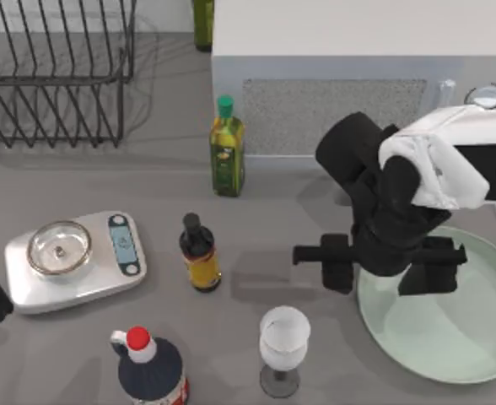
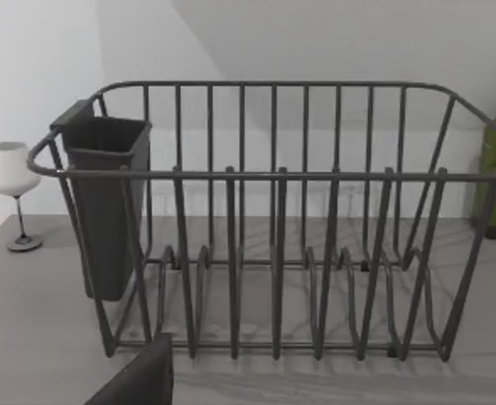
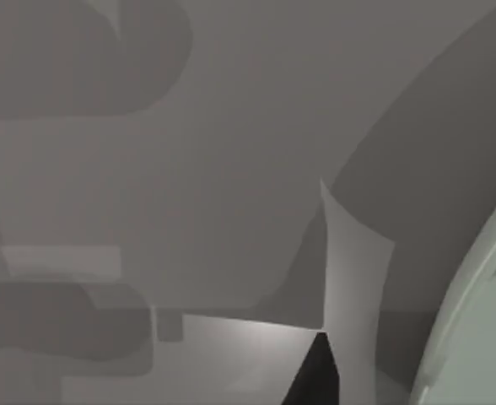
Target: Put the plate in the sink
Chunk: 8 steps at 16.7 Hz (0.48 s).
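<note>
Even, soft light fell from above; the rack (image 1: 58,72) cast thin striped shadows toward 3 o'clock on the counter (image 1: 79,181).

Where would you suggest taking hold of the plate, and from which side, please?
Probably the plate's raised rim on its left edge, where the right gripper hovers. It lies flat on the table, so only the thin rim offers purchase; come down from above, one finger inside, one outside.

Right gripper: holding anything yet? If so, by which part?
No, nothing yet. The right gripper sits over the plate at its left rim, but the plate still lies flat on the table. The left arm is parked at the table's left edge.
</note>
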Available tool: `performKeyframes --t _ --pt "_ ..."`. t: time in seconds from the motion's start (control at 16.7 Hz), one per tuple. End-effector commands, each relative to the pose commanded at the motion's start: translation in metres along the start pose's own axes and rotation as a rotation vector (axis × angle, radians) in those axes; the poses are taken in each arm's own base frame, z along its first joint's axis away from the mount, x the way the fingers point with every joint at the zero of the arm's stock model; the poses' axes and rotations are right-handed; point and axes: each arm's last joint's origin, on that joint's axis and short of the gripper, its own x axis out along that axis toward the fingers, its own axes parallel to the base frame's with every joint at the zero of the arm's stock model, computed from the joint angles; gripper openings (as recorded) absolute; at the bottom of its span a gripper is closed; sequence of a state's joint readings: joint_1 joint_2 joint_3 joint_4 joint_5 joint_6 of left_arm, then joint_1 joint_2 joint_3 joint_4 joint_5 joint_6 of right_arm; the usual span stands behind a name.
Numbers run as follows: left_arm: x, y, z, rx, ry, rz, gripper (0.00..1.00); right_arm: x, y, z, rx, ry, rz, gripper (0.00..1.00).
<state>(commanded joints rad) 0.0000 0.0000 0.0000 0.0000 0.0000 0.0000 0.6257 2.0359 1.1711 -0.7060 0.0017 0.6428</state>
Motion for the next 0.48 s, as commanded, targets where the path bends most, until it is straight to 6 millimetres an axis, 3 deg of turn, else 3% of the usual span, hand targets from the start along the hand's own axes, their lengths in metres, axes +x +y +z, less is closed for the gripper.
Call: performKeyframes --t 0.18,0.48 --pt "0.0000 0.0000 0.0000 0.000 0.000 0.000 1.00 0.0000 0.0000 0.0000 0.000 0.000 0.000 0.02" --pt "0.0000 0.0000 0.0000 0.000 0.000 0.000 1.00 0.0000 0.0000 0.0000 0.000 0.000 0.000 0.00"
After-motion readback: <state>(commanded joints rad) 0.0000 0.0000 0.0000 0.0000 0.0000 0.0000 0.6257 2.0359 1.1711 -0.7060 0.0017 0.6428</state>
